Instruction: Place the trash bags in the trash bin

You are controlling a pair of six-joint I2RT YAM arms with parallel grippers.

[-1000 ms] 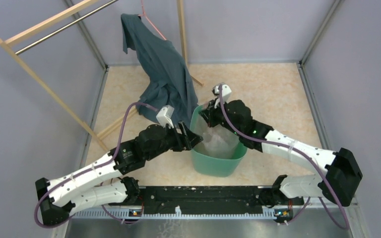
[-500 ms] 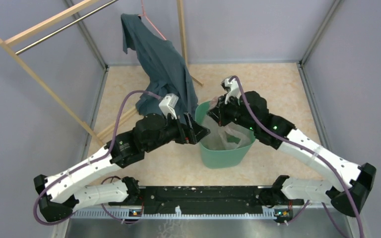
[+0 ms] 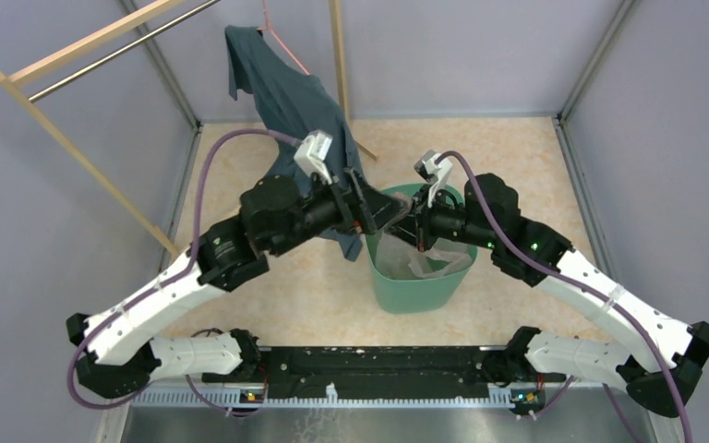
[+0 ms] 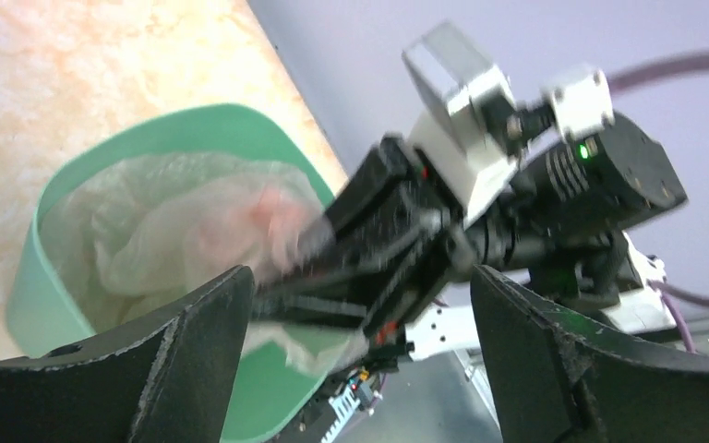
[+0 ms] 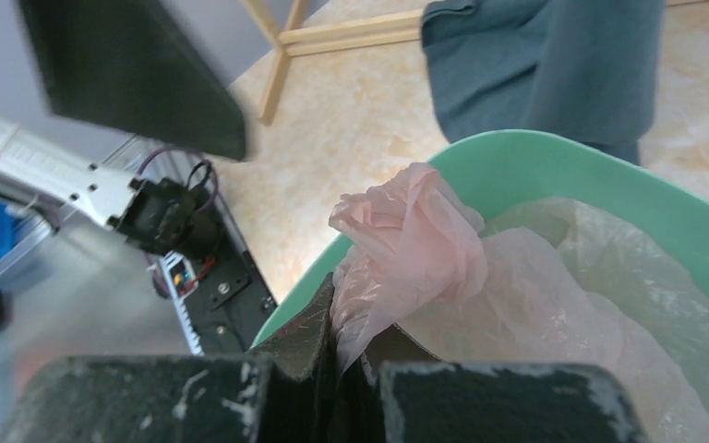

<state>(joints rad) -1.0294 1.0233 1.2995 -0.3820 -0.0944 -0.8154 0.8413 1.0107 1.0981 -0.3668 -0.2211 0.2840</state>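
The teal-green trash bin stands on the floor between my arms. The pale pink trash bag lies crumpled inside it. My right gripper hangs over the bin's far left rim, shut on a bunched corner of the bag. In the right wrist view the gripper pinches the film just above the bin's rim. My left gripper is open and empty, close by the right gripper above the rim. In the left wrist view the left gripper frames the right wrist, with bag and bin below.
A dark blue-grey shirt hangs on a pink hanger from the wooden rack, its hem just left of the bin; it also shows in the right wrist view. Grey walls enclose the beige floor.
My left gripper rose from the bin's left side to above its far rim. My right gripper rose with the bag in it. The bin slid slightly right.
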